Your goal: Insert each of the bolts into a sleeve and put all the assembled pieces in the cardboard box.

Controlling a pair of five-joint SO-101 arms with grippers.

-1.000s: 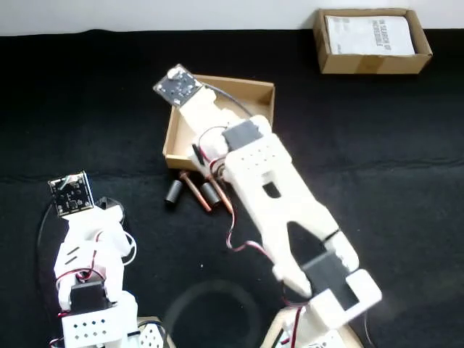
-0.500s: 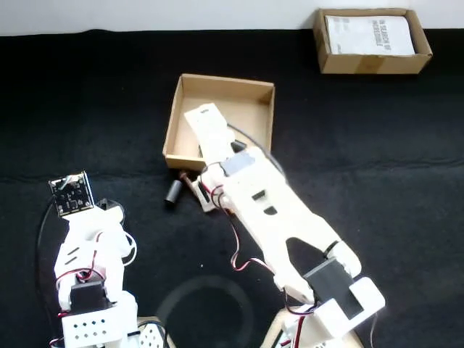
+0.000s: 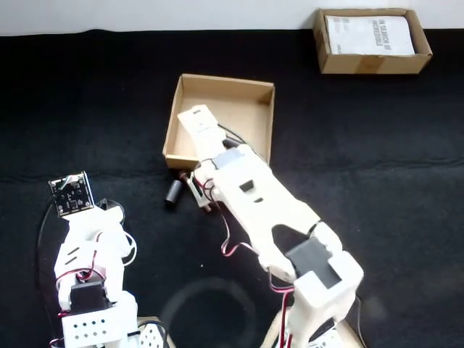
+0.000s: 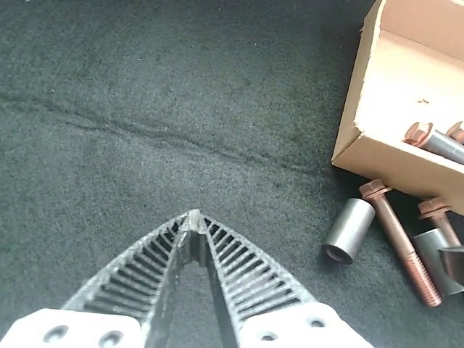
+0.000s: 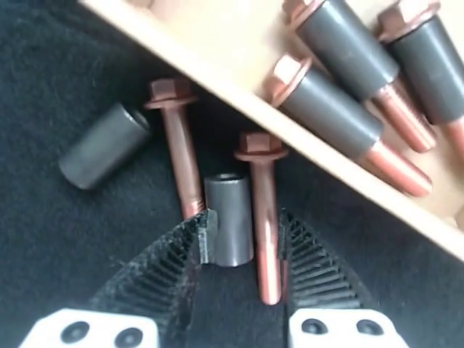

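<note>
Pick-up step: the right gripper (image 5: 246,221) hangs with jaws spread around a dark grey cylindrical sleeve (image 5: 229,221) and a copper hex-head bolt (image 5: 265,217), side by side just near of the open cardboard box (image 3: 174,127); next it likely must close on one alone. The left gripper (image 4: 194,221), jaws pressed together, sits near left

Setting: robotics lab or workshop bench. Evidence: table (image 3: 377,181) draped in black cloth against a white wall (image 3: 217,13); white plastic left arm (image 3: 90,254) and right arm (image 3: 264,206), wiring exposed; loose copper-coloured bolts (image 5: 179,148), grey sleeves (image 5: 101,148); open cardboard box (image 3: 225,80); second box (image 3: 370,65) holding a printed sheet.
</note>
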